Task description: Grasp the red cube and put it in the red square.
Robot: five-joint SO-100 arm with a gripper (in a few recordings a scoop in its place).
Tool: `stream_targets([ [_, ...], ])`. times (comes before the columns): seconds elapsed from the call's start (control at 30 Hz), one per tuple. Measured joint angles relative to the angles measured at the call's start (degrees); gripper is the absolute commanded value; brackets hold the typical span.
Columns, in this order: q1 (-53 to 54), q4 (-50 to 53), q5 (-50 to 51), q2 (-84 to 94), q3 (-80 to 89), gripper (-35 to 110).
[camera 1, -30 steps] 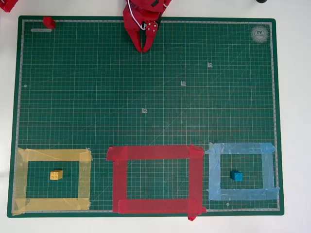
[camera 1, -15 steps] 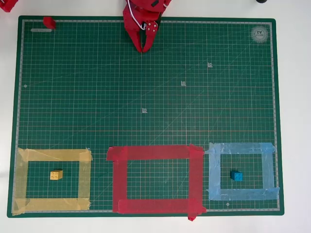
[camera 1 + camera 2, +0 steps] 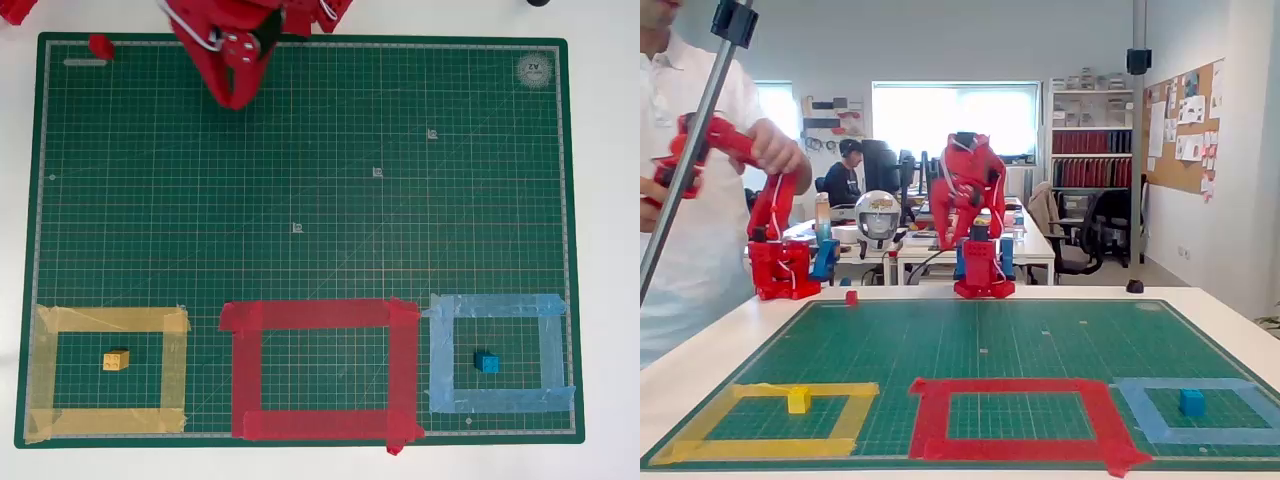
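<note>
Fingers of the gripper (image 3: 232,100) meet at a point over the far side of the green mat (image 3: 300,150), closed on nothing. From above, the arm behind them runs off the top edge. Far off in the mat's far left corner sits the red cube (image 3: 100,46), tiny, touched by nothing. Near the camera the red square (image 3: 320,370) lies bare between the yellow and blue outlines.

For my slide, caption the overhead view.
Red cube at the mat's far corner, pincer nearby, red square empty.
</note>
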Motion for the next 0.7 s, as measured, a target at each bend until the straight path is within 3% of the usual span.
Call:
stream_targets([
  [0.23,24.3,2.4,0.0,-16.4,-18.5,-1],
  [0.7,69.6,2.5,0.0,-17.9,-21.1,-1],
])
